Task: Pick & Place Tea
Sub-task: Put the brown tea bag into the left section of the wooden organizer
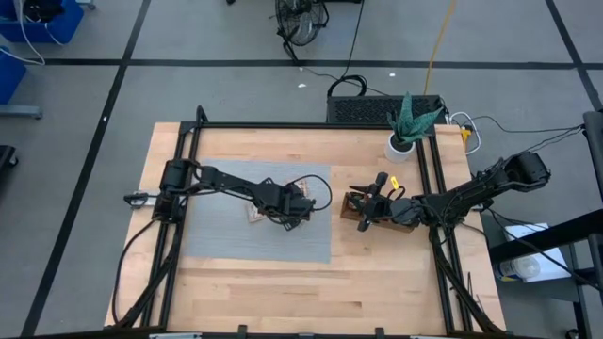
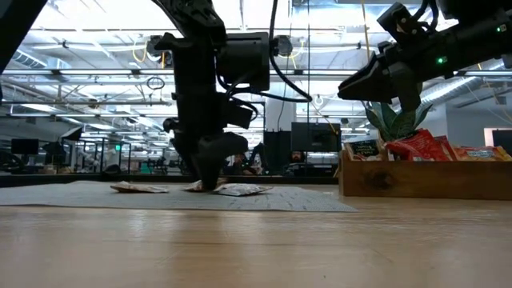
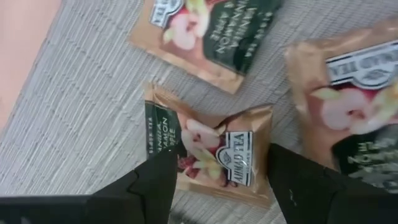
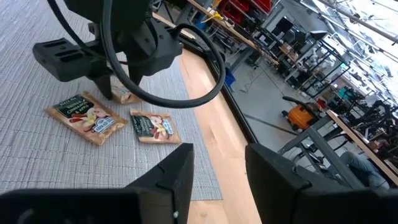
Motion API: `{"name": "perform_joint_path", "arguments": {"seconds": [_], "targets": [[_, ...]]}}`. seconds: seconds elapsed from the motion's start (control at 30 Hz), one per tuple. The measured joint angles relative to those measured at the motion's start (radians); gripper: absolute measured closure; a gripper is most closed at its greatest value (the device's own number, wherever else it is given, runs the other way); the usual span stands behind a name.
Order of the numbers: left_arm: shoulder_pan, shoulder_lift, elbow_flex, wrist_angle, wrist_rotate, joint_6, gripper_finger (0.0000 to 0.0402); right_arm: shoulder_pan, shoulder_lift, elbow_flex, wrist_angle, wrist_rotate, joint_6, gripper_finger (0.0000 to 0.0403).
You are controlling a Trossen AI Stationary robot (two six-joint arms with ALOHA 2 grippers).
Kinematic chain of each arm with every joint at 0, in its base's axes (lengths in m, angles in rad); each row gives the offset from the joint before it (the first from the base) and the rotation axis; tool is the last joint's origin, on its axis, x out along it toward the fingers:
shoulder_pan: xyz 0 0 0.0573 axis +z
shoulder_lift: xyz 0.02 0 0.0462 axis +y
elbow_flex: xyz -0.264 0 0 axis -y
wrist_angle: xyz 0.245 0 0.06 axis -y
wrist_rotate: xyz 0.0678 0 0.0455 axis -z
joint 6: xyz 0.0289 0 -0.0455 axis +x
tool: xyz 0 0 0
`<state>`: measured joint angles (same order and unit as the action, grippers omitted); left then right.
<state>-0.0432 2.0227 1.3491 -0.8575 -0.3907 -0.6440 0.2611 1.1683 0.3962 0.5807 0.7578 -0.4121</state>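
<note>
Overhead, wooden counter (image 1: 283,282) fills the middle of the high view, black frame rails along both sides.

Grey mat (image 1: 226,235) lies on the counter's left-centre portion, flat.

Left arm reaches from the counter's 9 o'clock edge across the mat. Left gripper (image 1: 287,209) is down near the mat's 3 o'clock edge; the low view shows it lowered to the mat surface. Jaws released, parted on either side of one tea sachet (image 3: 208,152), fingers (image 3: 152,186) straddling it, not clenched on it. That sachet lies flat on the mat, brown-gold with green and red print.

Right arm comes in from the counter's 3 o'clock edge. Right gripper (image 1: 366,215) hangs over the wooden tray (image 1: 363,202), above it in the low view. Jaws part-open, nothing between them in the right wrist view.

Wooden tray sits on bare counter just off the mat's 3 o'clock edge; low view shows packets standing in it, red ones among them.

Potted plant (image 1: 407,127) in a white pot stands at the counter's 1 o'clock corner.

Tea on the mat: three sachets close together by the left gripper, labels up.
</note>
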Motion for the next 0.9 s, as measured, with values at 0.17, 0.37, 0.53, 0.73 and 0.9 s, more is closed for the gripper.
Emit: {"name": "perform_joint_path", "arguments": {"seconds": [0.17, 0.37, 0.53, 0.73, 0.9], "targets": [[0.012, 0.000, -0.012, -0.015, 0.017, -0.017, 0.0178, 0.000, 0.000, 0.000, -0.002, 0.000, 0.004, 0.0273], [0.024, -0.004, -0.030, 0.002, 0.079, -0.019, 0.0279, 0.000, 0.000, 0.000, -0.003, 0.000, 0.006, 0.0273], [0.025, -0.003, -0.033, -0.004, 0.074, 0.030, 0.0385, 0.000, 0.000, 0.000, -0.007, 0.000, 0.007, 0.0273], [-0.001, -0.010, -0.036, -0.021, 0.018, 0.164, 0.0394, 0.000, 0.000, 0.000, -0.009, 0.000, 0.012, 0.0273], [-0.068, -0.029, -0.008, -0.089, -0.197, 0.340, 0.0396, -0.014, 0.000, 0.000, 0.003, -0.067, 0.090, 0.0273]]}}
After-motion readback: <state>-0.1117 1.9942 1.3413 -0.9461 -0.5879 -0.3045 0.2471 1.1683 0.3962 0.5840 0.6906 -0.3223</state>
